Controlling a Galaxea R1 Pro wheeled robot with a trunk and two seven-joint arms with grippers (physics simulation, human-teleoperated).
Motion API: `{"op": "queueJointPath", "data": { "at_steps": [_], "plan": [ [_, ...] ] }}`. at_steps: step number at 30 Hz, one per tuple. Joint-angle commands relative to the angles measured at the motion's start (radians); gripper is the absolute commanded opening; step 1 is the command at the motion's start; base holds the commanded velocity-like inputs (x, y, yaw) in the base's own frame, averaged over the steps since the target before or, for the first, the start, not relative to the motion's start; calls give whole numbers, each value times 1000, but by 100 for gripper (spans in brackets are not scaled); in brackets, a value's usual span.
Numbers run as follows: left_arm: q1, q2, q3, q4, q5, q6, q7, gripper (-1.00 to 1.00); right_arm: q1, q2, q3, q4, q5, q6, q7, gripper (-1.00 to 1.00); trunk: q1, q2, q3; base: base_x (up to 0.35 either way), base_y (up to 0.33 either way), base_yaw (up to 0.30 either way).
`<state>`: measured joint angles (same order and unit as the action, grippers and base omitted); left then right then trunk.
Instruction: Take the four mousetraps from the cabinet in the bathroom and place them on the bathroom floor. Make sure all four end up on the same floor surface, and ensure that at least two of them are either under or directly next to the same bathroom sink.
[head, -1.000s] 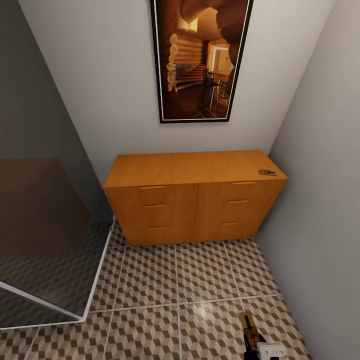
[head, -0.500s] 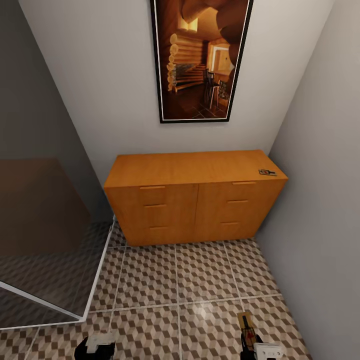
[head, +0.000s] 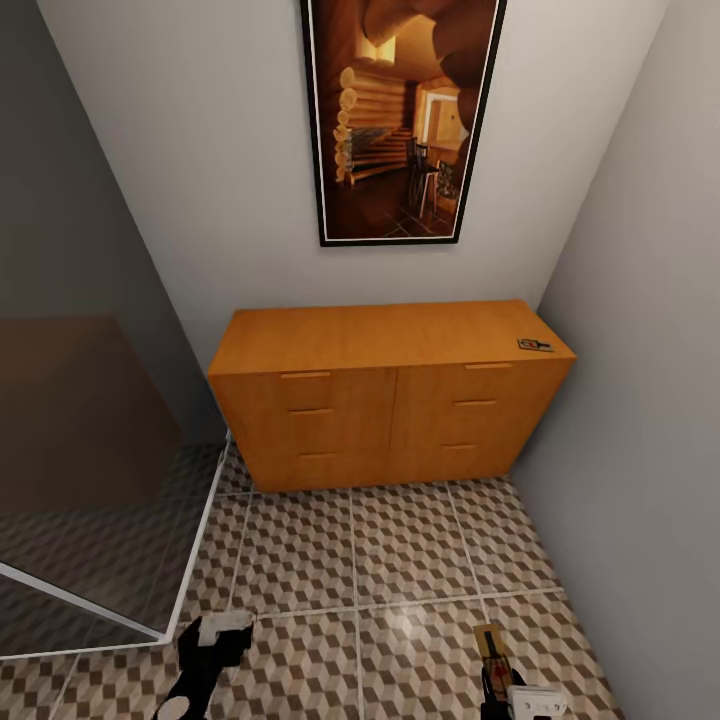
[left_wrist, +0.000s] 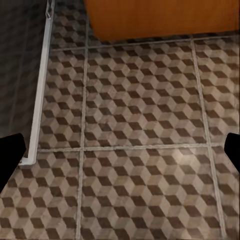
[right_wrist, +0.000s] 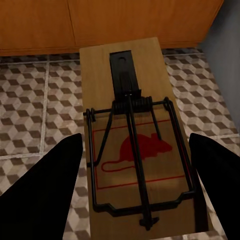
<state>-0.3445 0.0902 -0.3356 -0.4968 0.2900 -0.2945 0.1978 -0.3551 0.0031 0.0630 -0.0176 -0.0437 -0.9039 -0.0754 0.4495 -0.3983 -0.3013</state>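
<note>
Nearest, right gripper (right_wrist: 135, 200) clamped on a mousetrap (right_wrist: 132, 135) well above the bathroom floor (head: 300, 550), left gripper (left_wrist: 120, 150) spread wide above bare tiles beside a glass shower panel (head: 90, 480), farther off a second mousetrap (head: 534, 345) lying on the cabinet (head: 390, 390) top's right end.

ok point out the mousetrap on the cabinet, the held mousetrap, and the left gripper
mousetrap on the cabinet (head: 534, 345): head view, board centre
held mousetrap (right_wrist: 136, 150): right wrist view, red mouse print
left gripper (head: 222, 632): head view, between fingertips
</note>
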Motion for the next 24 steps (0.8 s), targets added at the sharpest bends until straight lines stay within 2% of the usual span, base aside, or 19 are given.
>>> {"op": "queueJointPath", "data": {
  "at_steps": [1,2,3,5,7,11,13,16,18,24],
  "plan": [
    [-1,5,-7,-55,6,51,8,100,-1,0,8,1,-4,-3,-6,-100,0,-2,-2,0,0,0],
    [-1,8,-6,-86,6,81,8,100,-1,0,8,1,-4,-3,-6,-100,0,-2,-2,0,0,0],
    [-1,14,-5,-153,6,141,8,100,-1,0,8,1,-4,-3,-6,-100,0,-2,-2,0,0,0],
    [-1,20,-4,-224,6,201,9,100,-1,0,8,1,-4,-3,-6,-100,0,-2,-2,0,0,0],
    [-1,29,-4,-365,6,308,9,100,-1,-1,8,1,-4,-3,-7,-100,0,-2,-2,0,0,0],
    [-1,34,-1,-568,6,451,9,100,-1,-1,8,1,-4,-2,-8,-100,0,-2,-2,0,0,0],
    [-1,34,6,-631,6,500,9,100,-1,-1,8,1,-4,-2,-8,-100,0,-2,-2,0,0,0],
    [-1,32,32,-776,3,620,9,100,-1,-2,8,1,-4,-2,-9,-100,0,-2,-2,0,0,0],
    [-1,31,42,-853,1,683,9,100,-1,-3,7,1,-4,-2,-9,-100,0,-2,-2,0,0,0],
    [-1,27,54,-1004,-1,802,9,100,-1,-5,6,1,-4,-1,-9,-100,0,-2,-2,0,0,0]
  ]
}}
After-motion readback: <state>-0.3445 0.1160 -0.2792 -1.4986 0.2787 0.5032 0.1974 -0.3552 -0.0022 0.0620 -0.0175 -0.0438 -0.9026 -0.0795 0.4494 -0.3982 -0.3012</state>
